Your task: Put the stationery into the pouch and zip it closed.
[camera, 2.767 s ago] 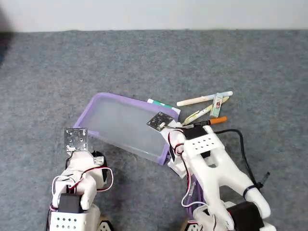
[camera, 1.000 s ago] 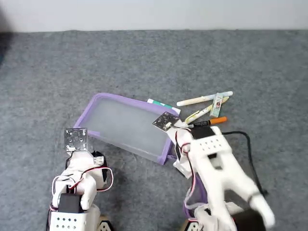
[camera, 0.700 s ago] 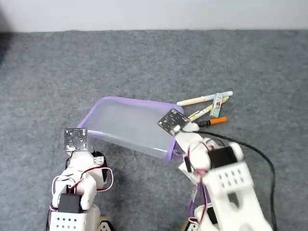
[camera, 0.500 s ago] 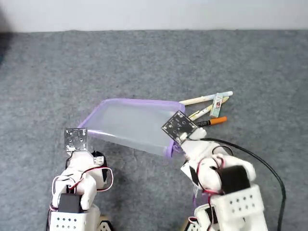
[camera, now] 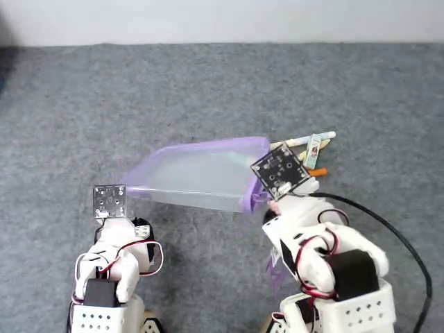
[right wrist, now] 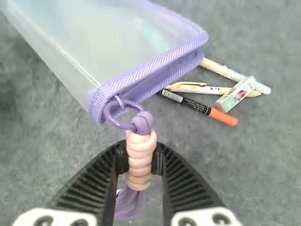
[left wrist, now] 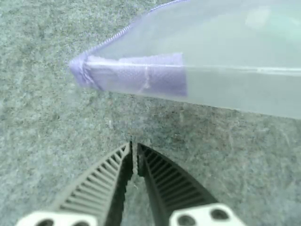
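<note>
1. High view: a translucent pouch (camera: 198, 173) with purple zip edging is recorded on the grey felt table (camera: 208, 83), stretched between the left arm (camera: 114, 260) and the right arm (camera: 326, 267). Pens (camera: 298, 142) and a small box (camera: 314, 148) are clustered on the felt just beyond its right end, outside the pouch.
2. Left wrist view: the left gripper (left wrist: 135, 153) is seen clenched on nothing, fingertips touching. The pouch's purple corner is placed just ahead, apart from it.
3. Right wrist view: the right gripper (right wrist: 138, 148) is clamped on a pink coiled pull (right wrist: 139, 176), joined by a purple ring (right wrist: 120, 110) to the pouch's zip end. An orange-capped pen (right wrist: 197, 108) is noted beside the pouch.
</note>
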Tool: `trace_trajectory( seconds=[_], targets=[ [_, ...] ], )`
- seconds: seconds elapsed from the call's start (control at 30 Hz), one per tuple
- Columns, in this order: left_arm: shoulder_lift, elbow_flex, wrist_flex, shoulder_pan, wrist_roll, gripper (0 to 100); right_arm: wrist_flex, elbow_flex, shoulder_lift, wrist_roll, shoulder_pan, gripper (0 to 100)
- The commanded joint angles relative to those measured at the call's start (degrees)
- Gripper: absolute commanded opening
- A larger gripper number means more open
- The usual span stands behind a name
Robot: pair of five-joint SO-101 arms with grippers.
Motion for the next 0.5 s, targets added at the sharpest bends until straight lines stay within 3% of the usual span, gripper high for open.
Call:
trace_trajectory(
  seconds=[0.0,0.23,0.47],
  targets=[
    [-0.44,-0.40,0.18,-0.35,0.35,2,1.01,-7.82,4.35,-0.88,1.80,0.7],
    [-0.44,-0.48,0.18,0.18,0.53,2,1.54,-18.81,14.46,-0.88,6.46,0.7],
    [-0.44,-0.48,0.18,1.67,0.44,2,1.54,-25.85,20.53,-0.88,6.29,0.7]
  ],
)
